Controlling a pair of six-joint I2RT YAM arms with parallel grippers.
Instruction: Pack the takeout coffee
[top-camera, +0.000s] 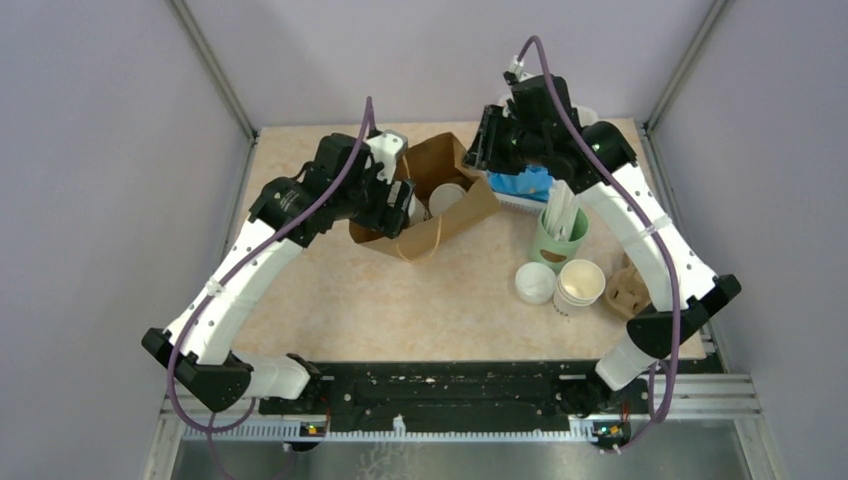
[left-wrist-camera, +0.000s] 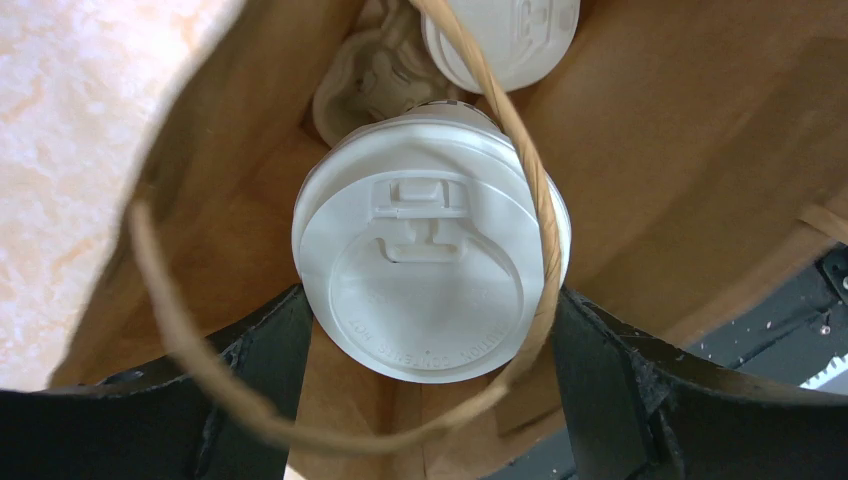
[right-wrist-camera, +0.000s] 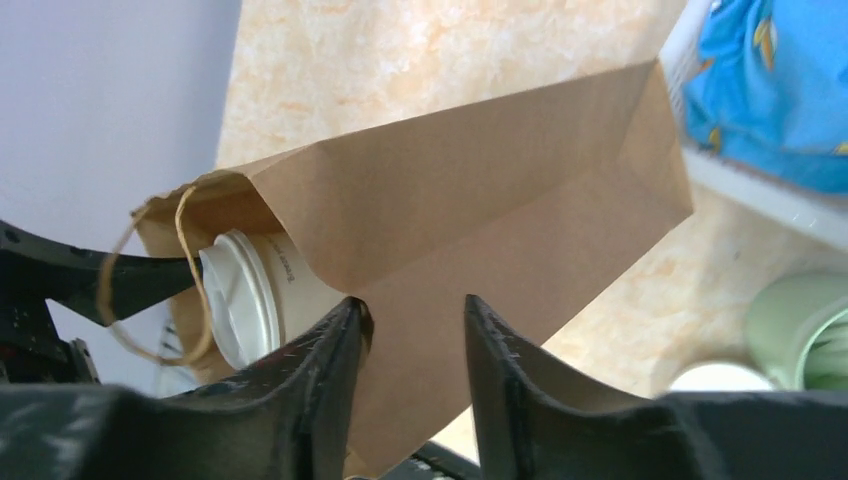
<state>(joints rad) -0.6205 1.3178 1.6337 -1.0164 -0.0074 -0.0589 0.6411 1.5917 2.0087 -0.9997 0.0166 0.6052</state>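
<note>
A brown paper bag (top-camera: 440, 160) stands upright toward the back of the table, mouth up. The takeout coffee (left-wrist-camera: 430, 270), a white cup with a white lid, lies inside it with the lid facing the mouth. My left gripper (left-wrist-camera: 430, 330) reaches into the mouth, and its fingertips (left-wrist-camera: 290, 330) press the lid's rim from both sides. One paper handle loops across the lid. My right gripper (right-wrist-camera: 412, 305) is at the bag's (right-wrist-camera: 500, 190) far side, jaws apart, left tip at a fold. The cup (right-wrist-camera: 245, 300) shows there at the mouth.
A second lidded cup (left-wrist-camera: 500, 35) and a moulded pulp piece (left-wrist-camera: 370, 80) lie deeper in the bag. To the right are a green holder with sticks (top-camera: 558, 235), stacked cups (top-camera: 580, 283), a loose lid (top-camera: 534, 283), a pulp carrier (top-camera: 625, 290) and a blue packet (top-camera: 525, 185).
</note>
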